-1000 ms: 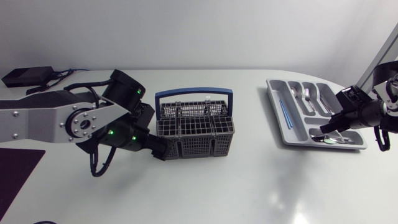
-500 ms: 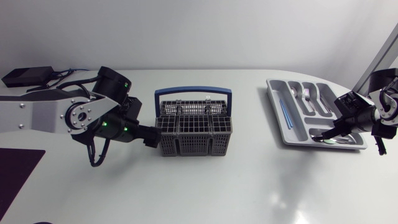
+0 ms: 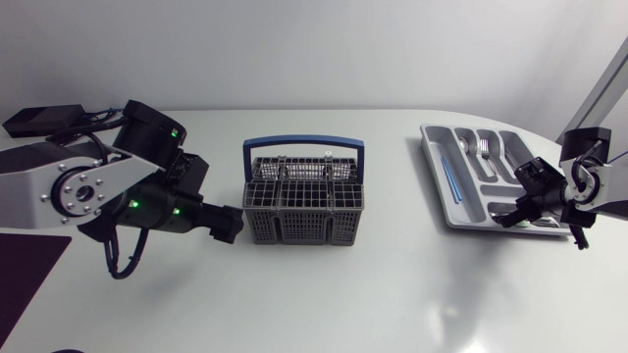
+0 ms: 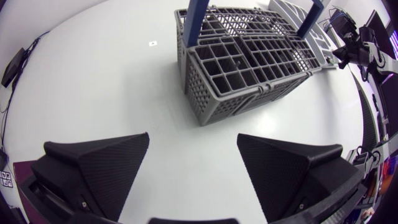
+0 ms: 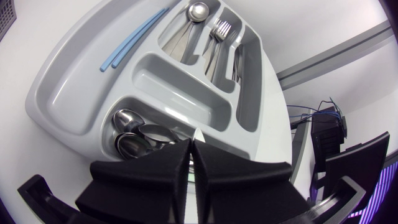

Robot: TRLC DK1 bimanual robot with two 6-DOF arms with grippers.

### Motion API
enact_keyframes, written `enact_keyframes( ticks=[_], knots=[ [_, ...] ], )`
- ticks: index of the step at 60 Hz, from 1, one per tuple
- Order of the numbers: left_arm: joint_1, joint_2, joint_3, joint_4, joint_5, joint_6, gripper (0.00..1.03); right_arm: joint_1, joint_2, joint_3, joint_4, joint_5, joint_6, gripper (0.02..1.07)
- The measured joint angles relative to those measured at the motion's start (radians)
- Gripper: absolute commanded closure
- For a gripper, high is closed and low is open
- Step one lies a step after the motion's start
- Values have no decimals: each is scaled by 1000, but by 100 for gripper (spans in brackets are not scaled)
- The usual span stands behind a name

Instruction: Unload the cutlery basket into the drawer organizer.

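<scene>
Cutlery basket (image 3: 304,231), one; drawer organizer (image 3: 432,147), one.

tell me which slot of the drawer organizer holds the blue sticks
The long narrow slot along the drawer organizer edge that faces the cutlery basket: two light blue sticks lie in it. Others hold metal cutlery or look bare.

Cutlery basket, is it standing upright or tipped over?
Upright: the cutlery basket stands on its base, open cells facing up, blue handle arched over it.

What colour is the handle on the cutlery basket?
Blue. The handle arches over the grey basket, and the head view shows it best.
</scene>
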State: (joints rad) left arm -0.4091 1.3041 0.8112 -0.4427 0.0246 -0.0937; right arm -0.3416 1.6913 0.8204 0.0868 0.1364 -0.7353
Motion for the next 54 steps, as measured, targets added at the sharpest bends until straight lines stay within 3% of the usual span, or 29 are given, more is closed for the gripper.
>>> enact_keyframes(
  ticks=[8,15,20,32,36,37,38,40,41,54],
  knots=[
    [-7,-55,-14,-37,0,8,4,0,8,-4,13,0,-3,63],
    [-23,-97,-18,-68,0,12,4,0,8,-10,16,0,-2,35],
    [-34,-132,-23,-98,0,12,4,0,-5,-32,16,0,-2,5],
    [-41,-207,-35,-155,0,21,4,34,-150,-99,15,-13,9,7],
    [-37,-230,-43,-163,-6,35,4,63,-224,-119,7,-21,27,28],
    [-36,-236,-46,-163,-7,39,4,71,-242,-124,5,-21,32,28],
    [-34,-243,-50,-165,-9,43,4,78,-261,-129,3,-23,37,25],
    [-30,-253,-56,-170,-11,47,4,92,-304,-138,-1,-26,53,8],
    [-29,-258,-60,-171,-13,51,4,99,-322,-142,-3,-27,56,5],
    [18,-339,-100,-223,-26,115,4,195,-564,-158,-98,-25,141,6]
  ],
)
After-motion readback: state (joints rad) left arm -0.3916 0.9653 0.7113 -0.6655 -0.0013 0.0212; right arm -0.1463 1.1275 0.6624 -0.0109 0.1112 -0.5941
